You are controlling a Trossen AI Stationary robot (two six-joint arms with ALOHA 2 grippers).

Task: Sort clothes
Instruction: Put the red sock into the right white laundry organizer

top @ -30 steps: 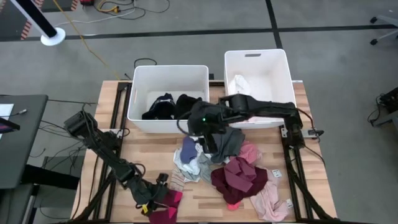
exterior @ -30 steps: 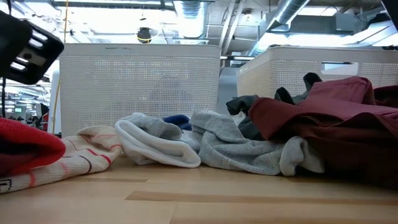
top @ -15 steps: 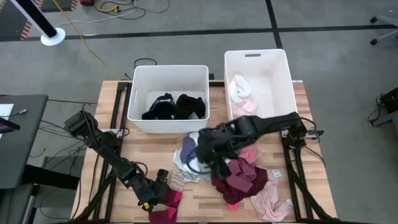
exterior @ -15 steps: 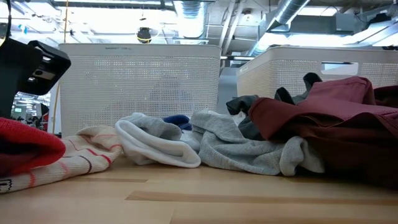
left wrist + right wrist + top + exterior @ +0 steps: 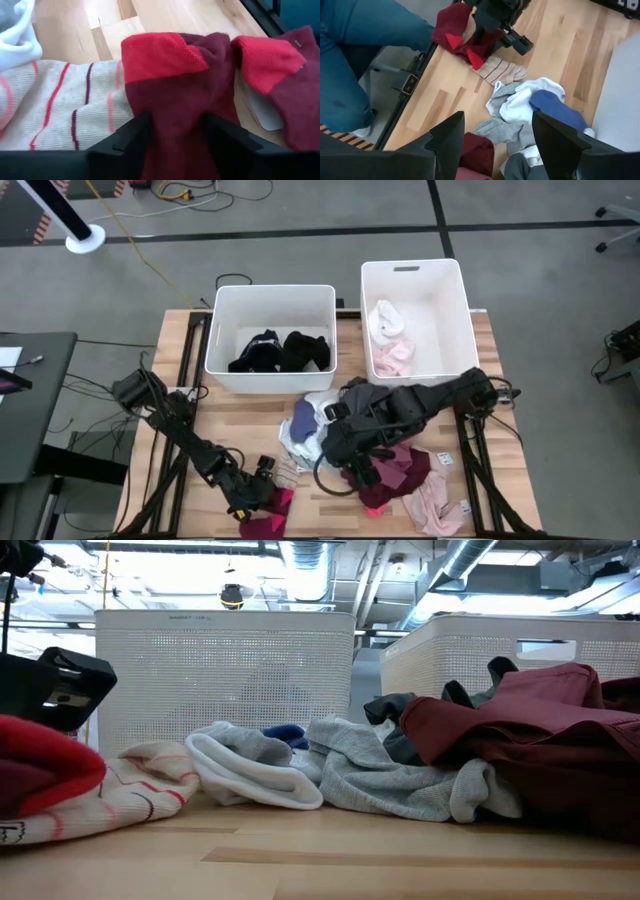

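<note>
Left wrist view: left gripper (image 5: 172, 132) jaws straddle maroon sock (image 5: 180, 95); right gripper's (image 5: 492, 142) jaws open.

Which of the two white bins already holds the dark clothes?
The left bin, on the left arm's side: two black garments lie in it. The right bin holds only pale pieces, a white one and a pink one.

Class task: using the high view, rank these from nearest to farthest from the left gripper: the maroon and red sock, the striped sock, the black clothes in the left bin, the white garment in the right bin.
1. Maroon and red sock, at the left gripper, front edge.
2. Striped sock, just beside it.
3. Black clothes, left bin.
4. White garment, right bin, left side.
</note>
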